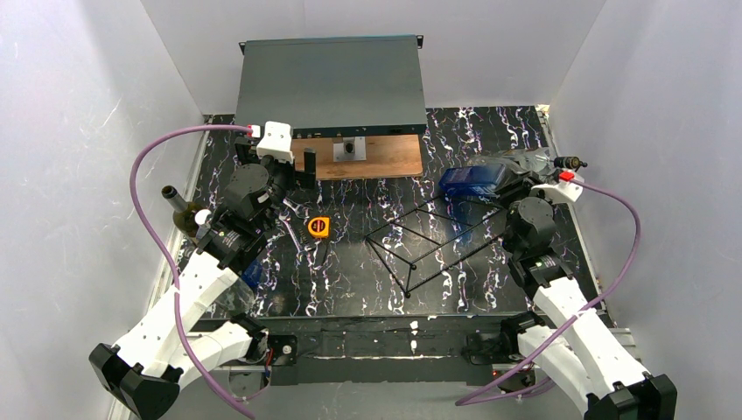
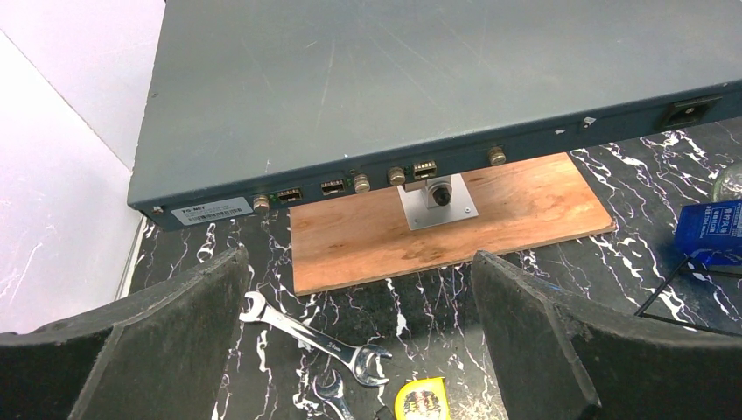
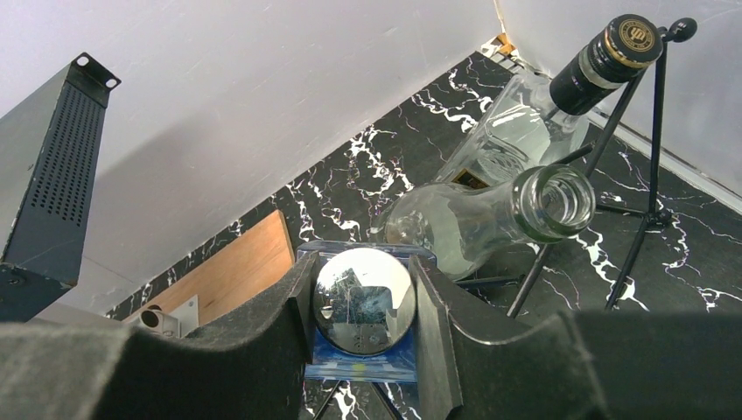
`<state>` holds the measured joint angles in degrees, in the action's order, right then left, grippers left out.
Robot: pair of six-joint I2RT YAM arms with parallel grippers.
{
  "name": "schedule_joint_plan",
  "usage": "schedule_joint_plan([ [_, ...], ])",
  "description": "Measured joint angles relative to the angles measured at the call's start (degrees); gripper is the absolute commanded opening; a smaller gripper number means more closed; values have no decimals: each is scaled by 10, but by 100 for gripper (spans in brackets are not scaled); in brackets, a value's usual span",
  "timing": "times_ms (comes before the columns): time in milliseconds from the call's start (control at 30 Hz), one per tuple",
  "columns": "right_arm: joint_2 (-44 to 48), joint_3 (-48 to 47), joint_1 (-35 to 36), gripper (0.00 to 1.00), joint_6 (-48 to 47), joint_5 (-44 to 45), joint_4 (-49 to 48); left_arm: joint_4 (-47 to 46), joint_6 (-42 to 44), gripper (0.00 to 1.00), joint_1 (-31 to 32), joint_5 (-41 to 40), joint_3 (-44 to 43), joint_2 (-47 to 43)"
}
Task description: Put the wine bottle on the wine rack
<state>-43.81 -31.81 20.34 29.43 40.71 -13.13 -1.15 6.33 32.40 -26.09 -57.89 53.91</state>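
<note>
Right fingers [image 3: 262, 350] grip one blue bottle [image 3: 363, 306]; two clear bottles [image 3: 472, 223] [image 3: 516, 131], seemingly empty, beside.

One wine rack [image 1: 411, 262], one blue bottle [image 1: 472, 179], two clear bottles [image 3: 464, 223], one dark bottle [image 1: 184, 217], two wrenches [image 2: 306, 331], one tape measure [image 1: 318, 227].

**White shells, black joints, purple cables**

We're on the left arm [image 1: 197, 293] now: chunky white shells between black joint housings, with black base blocks at the near edge. The right arm [image 1: 577, 328] matches it part for part. We see a purple cable [image 1: 219, 128] running off the left one and a second purple lead [image 1: 636, 229] off the right, each meeting a red plug [image 1: 256, 130] at a white camera box [image 1: 275, 140]. Up close, the left fingers [image 2: 166, 350] are matt black, rough-grained wedges, and the right fingers [image 3: 219, 359] look the same.
</note>
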Motion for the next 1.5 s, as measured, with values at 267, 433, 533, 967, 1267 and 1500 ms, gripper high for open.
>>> schedule_joint_plan([
  [267, 18, 16, 0, 16, 17, 6, 3, 0, 0, 98, 1, 0, 0, 0],
  [433, 21, 17, 0, 26, 24, 10, 8, 0, 0, 98, 2, 0, 0, 0],
  [533, 22, 17, 0, 29, 26, 11, 10, 0, 0, 98, 3, 0, 0, 0],
  [967, 41, 28, -1, 47, 37, 11, 24, 2, -2, 98, 9, 0, 0, 0],
  [1267, 47, 26, -1, 64, 16, 13, 38, 2, -1, 98, 18, 0, 0, 3],
  [1500, 50, -6, -1, 84, -14, 18, 106, 2, 1, 99, 26, -2, 0, 3],
])
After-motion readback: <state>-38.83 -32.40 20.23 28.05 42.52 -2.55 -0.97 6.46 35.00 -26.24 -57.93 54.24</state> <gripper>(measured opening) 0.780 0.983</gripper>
